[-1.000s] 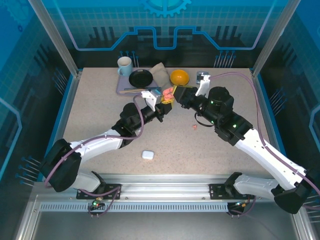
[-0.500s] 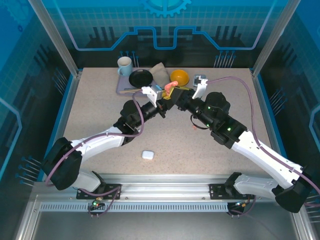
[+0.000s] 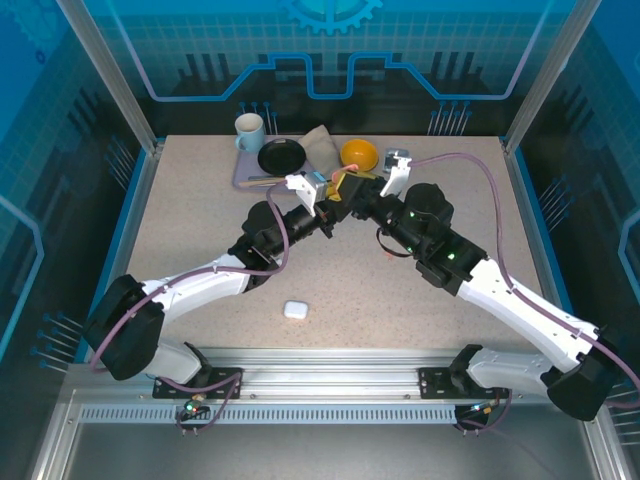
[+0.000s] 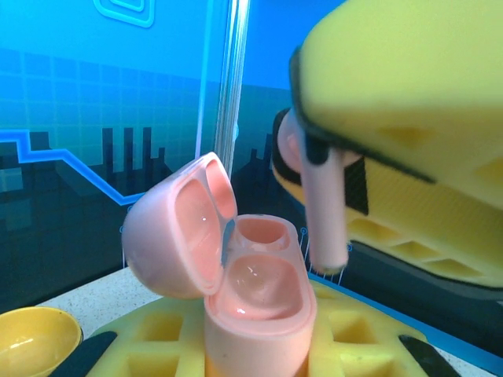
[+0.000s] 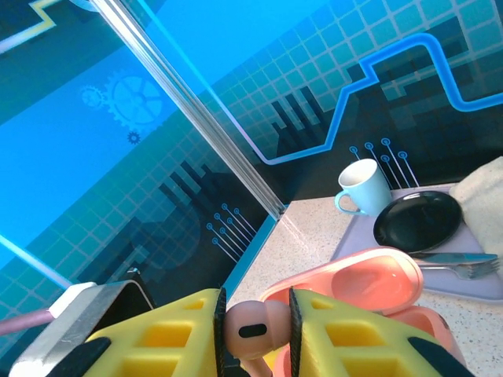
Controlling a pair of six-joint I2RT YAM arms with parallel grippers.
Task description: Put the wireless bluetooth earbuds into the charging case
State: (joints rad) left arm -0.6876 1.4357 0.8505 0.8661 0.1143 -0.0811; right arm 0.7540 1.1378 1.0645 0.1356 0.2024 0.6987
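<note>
Left claw (image 4: 255, 353) clamps the open pink case (image 4: 177, 236); right claw (image 5: 251, 334), gripping a pink earbud (image 4: 322, 212), should centre its stem over a socket (image 4: 262, 230) before lowering

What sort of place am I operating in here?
Likely an enclosed robot test cell, not a home: a speckled tabletop walled by blue circuit-print panels, an aluminium rail along the near edge, and staged props like a mug and yellow bowl.
</note>
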